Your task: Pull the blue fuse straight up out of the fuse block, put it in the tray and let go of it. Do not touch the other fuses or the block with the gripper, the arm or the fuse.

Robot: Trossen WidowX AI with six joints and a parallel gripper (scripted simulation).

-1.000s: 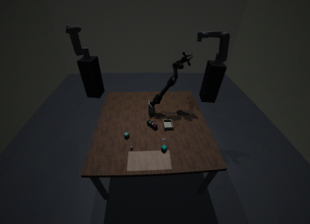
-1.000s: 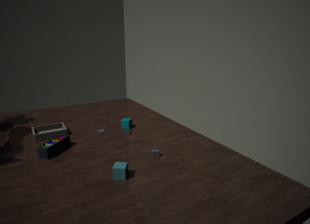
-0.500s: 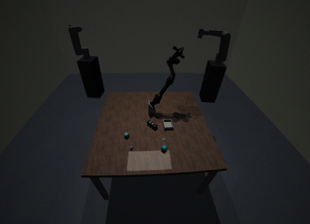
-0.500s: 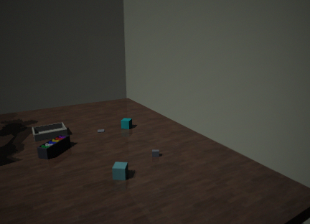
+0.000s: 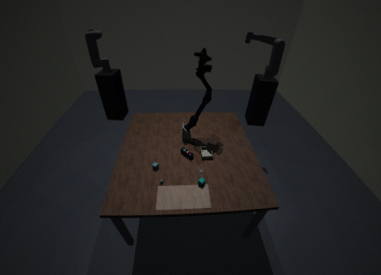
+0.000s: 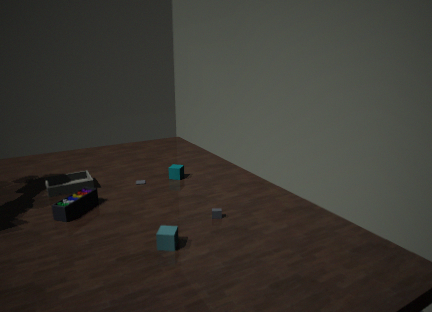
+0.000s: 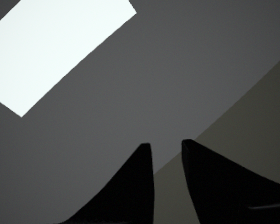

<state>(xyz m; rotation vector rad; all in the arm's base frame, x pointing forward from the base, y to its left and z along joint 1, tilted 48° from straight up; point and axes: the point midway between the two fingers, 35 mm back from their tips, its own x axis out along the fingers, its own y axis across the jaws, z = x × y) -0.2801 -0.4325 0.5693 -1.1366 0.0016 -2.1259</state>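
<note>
The hand (image 7: pixel 167 149), nearly closed and holding nothing, points upward; the fuse block (image 6: pixel 75 204) lies lengthwise beside the tray (image 6: pixel 69 182).

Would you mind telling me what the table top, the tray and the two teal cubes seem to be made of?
Table top: dark wood planks, looks polished; grain lines and faint reflections under the cubes. Tray: pale grey, matte, perhaps plastic or painted metal; too dim to tell. Teal cubes: uniform, flat-coloured, likely plastic or painted blocks; no texture visible.
</note>
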